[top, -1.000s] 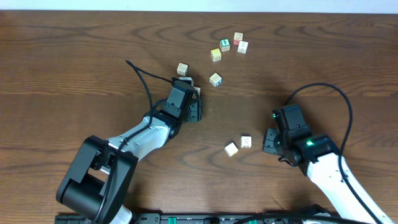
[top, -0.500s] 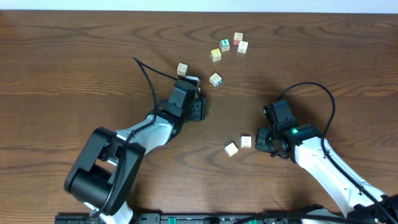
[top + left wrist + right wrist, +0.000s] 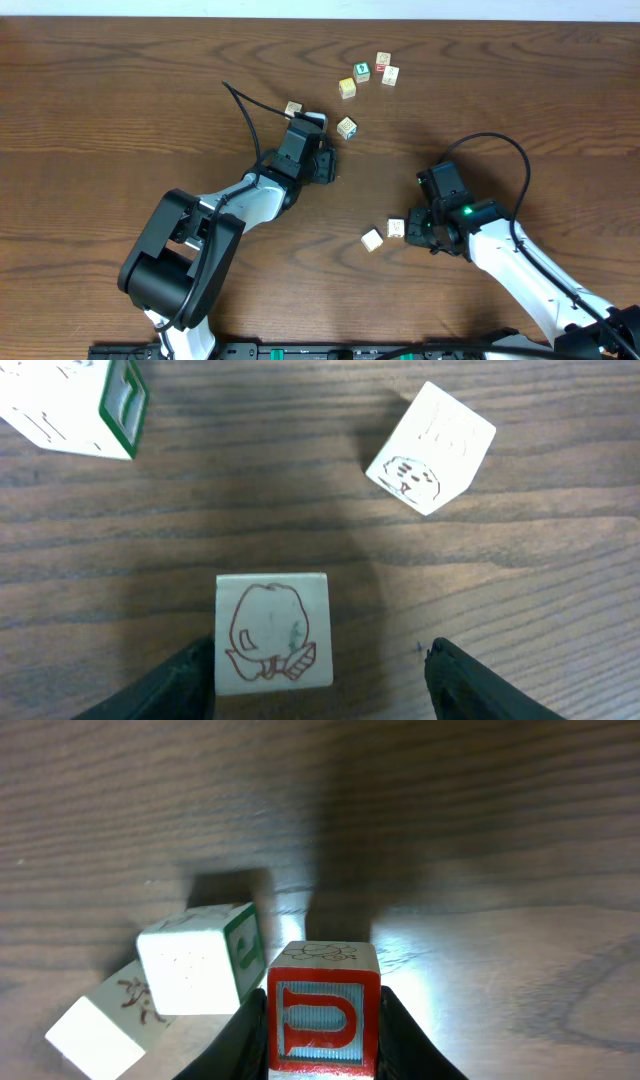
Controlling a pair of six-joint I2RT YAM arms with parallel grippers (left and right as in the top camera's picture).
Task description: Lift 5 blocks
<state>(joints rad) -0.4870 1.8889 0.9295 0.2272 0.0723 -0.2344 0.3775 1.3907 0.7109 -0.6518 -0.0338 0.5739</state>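
1. Right wrist view: a red block [image 3: 322,1018] with a red letter on its face sits clamped between the two fingers [image 3: 248,1032] of the right gripper [image 3: 322,1032], which press on both of its sides. Whether it is off the table [image 3: 480,840] cannot be told.
2. Just left of it lie a pale block with a green side [image 3: 203,958] and, touching that one, a second pale block [image 3: 98,1025].
3. Left wrist view: a pale block with a red line drawing [image 3: 272,630] rests on the wood between the widely parted fingers of the left gripper [image 3: 322,676]. It lies close to one finger [image 3: 185,678] and well clear of the other, and nothing is gripped.
4. Beyond it lie a green-sided block [image 3: 80,405] and a tilted pale block [image 3: 430,448].
5. Overhead, four more blocks [image 3: 347,88] cluster near the far edge, well apart from both arms.
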